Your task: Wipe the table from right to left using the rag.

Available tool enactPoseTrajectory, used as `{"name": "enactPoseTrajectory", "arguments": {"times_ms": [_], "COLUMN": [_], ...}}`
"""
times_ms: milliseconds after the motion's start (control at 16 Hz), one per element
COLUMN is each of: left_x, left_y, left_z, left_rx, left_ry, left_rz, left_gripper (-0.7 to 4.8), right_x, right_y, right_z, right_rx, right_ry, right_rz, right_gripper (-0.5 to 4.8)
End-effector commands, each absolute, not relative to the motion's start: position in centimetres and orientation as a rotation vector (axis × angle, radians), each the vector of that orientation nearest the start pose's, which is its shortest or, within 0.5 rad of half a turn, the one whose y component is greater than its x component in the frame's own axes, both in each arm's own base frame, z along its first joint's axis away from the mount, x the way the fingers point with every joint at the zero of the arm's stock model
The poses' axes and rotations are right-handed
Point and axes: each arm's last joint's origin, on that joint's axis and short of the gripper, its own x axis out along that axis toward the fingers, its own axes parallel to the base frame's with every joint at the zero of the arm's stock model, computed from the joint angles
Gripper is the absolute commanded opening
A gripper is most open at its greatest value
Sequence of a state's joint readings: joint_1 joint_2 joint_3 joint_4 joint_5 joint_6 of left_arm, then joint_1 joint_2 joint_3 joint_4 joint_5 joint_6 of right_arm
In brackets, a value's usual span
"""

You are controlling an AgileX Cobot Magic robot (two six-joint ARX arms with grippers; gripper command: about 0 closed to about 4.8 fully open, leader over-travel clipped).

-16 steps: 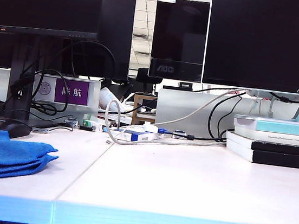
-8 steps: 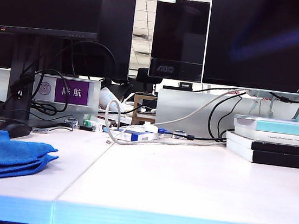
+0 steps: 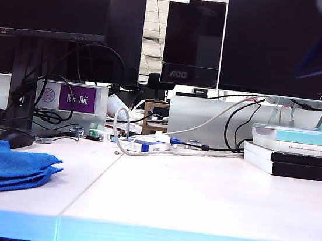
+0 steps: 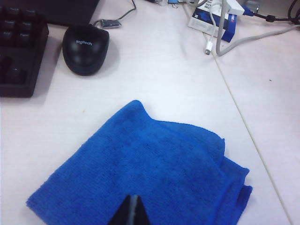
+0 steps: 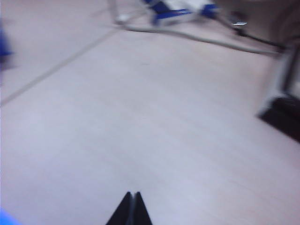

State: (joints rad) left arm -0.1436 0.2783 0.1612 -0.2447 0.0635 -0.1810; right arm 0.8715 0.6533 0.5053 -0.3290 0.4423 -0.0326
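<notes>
The left gripper (image 4: 132,211) hangs with its tips pressed together and empty, directly over the near part of the rag (image 4: 145,173); the cloth spreads out from the tips toward twelve o'clock, its long axis running from about eight to two. The right gripper (image 5: 131,206), likewise pinched shut on nothing, hovers above bare table (image 5: 154,122) well to the right of the seam. In the exterior view the rag (image 3: 5,166) lies at the table's (image 3: 198,201) far left, at nine o'clock, so the left arm is judged much the nearer.
</notes>
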Motion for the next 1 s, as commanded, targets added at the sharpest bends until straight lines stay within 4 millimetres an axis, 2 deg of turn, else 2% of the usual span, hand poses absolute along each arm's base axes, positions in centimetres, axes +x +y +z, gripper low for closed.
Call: {"name": "enactPoseTrajectory", "arguments": {"times_ms": [63, 250, 438, 688, 751, 938, 1001], "left_x": [10.6, 10.6, 10.6, 10.6, 10.6, 10.6, 10.6], "left_y": [-1.7, -1.7, -1.7, -1.7, -1.7, -1.7, -1.7], "left_z": [17.5, 17.5, 17.5, 17.5, 17.5, 17.5, 17.5], "left_rx": [-0.167, -0.167, -0.167, -0.167, -0.167, -0.167, -0.167], "left_ry": [0.366, 0.367, 0.367, 0.367, 0.367, 0.367, 0.366], "left_rz": [-0.174, -0.174, -0.174, -0.174, -0.174, -0.173, -0.174], "left_gripper": [-0.04, -0.04, -0.04, -0.04, -0.04, -0.04, -0.04], "right_x": [10.6, 11.1, 11.4, 10.8, 10.3, 9.7, 9.6], "right_y": [9.9, 9.3, 7.3, 3.9, 2.9, 1.9, 1.7], "right_z": [24.7, 24.0, 22.3, 19.2, 17.4, 15.4, 15.3], "right_rx": [-0.321, -0.276, -0.163, -0.086, -0.068, -0.046, -0.045], "right_ry": [0.352, 0.363, 0.286, 0.181, 0.151, 0.106, 0.111], "right_rz": [0.316, 0.36, 0.373, 0.18, 0.118, 0.061, 0.055], "right_gripper": [-0.01, -0.01, -0.01, -0.01, -0.01, -0.01, -0.01]}}
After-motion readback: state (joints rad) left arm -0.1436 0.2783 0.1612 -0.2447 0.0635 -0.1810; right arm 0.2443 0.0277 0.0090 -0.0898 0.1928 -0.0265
